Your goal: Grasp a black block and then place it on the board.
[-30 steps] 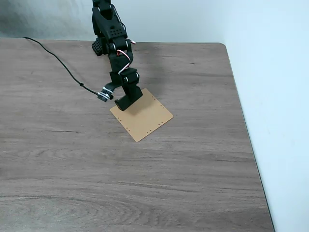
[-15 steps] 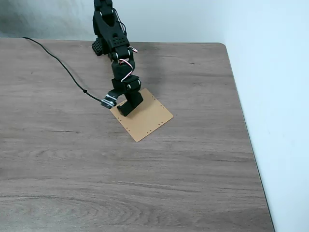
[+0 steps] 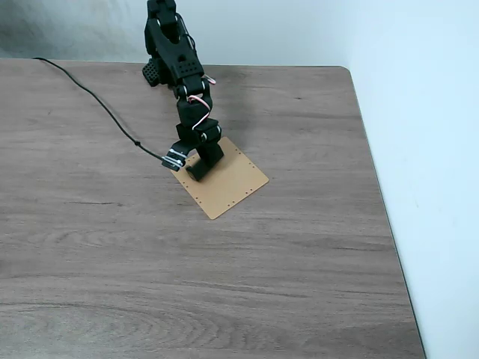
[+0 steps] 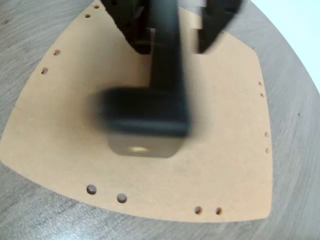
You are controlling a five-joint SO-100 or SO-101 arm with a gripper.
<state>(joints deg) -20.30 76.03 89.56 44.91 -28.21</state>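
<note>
plain indoor room, office or home unclear: wood-grain table, white wall.

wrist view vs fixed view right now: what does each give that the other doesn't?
Wrist view alone: the black block close up, blurred, hanging from the pincer above the board, with a shadow on the board beneath it; single edge holes are plain.

Fixed view alone: the whole arm leaning down from the table's far edge, the cable trailing left, the wooden table, the wall at right, and the board's full outline.

Both: the pincer and the black block low over the tan board, which lies flat on the table. Whether the block touches it, neither settles.
</note>
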